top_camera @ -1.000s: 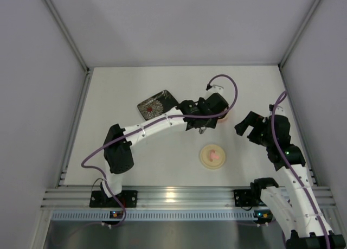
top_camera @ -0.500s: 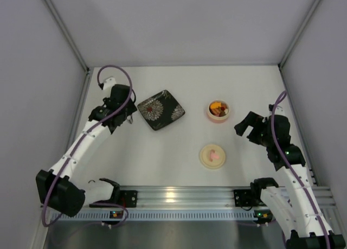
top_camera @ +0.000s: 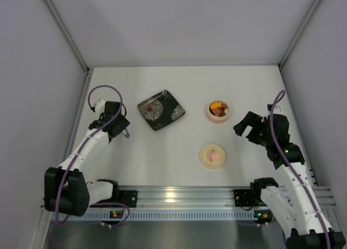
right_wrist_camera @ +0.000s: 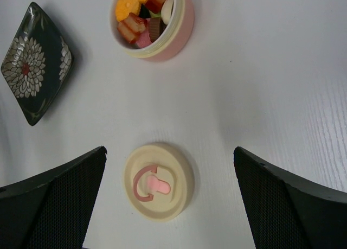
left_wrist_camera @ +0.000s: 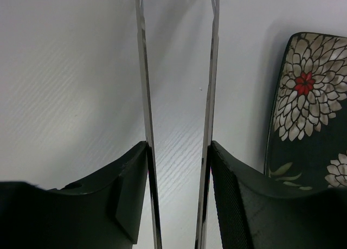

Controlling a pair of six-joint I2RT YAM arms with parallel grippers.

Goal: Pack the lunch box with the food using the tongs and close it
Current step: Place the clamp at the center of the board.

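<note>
Two risks from here: seating the lid [right_wrist_camera: 159, 182] crooked on the rim through an off-centre drop, and slipping off its small knob. Right gripper [right_wrist_camera: 169, 150] spread wide and empty, off to the right of that lid. One lunch box [right_wrist_camera: 183, 26] ahead of it, holding about seven visible pieces of food [right_wrist_camera: 142, 13]. One pair of tongs [left_wrist_camera: 142, 86] clamped in the left gripper [left_wrist_camera: 179, 151]; one plate [left_wrist_camera: 309, 108] just to its right.

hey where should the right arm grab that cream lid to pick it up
Grip the pink knob at its centre, coming straight down from above. The lid lies flat on the table, knob up, and its thin rim probably offers little to pinch.
</note>
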